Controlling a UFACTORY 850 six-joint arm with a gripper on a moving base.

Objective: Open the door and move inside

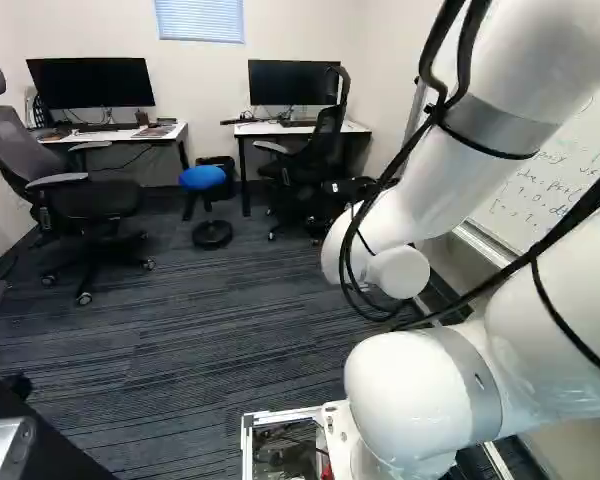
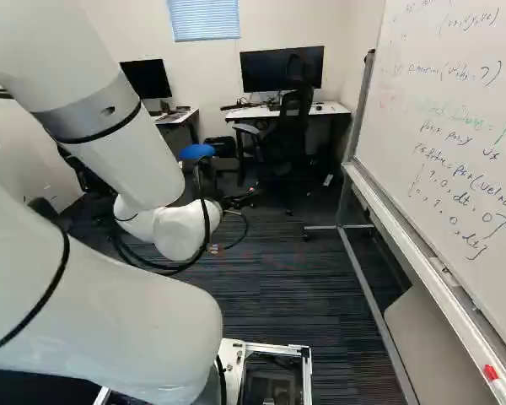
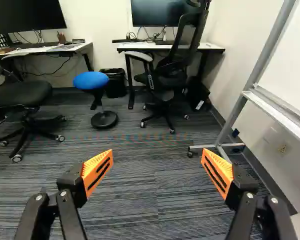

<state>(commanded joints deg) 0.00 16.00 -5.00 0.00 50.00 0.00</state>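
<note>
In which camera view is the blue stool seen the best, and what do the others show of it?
The wrist view: the stool is largest there, its seat and round foot visible. The left base view shows both too, but smaller. The right base view shows the seat; the arm mostly hides the foot.

Arm (image 1: 405,395) smooth, glossy; carpet (image 3: 140,200) matt, ribbed; whiteboard frame (image 3: 259,60) satiny metal.

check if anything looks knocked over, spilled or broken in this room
Nothing looks spilled, toppled or broken. The blue stool stands upright; the two black office chairs merely sit sideways to their desks.
</note>
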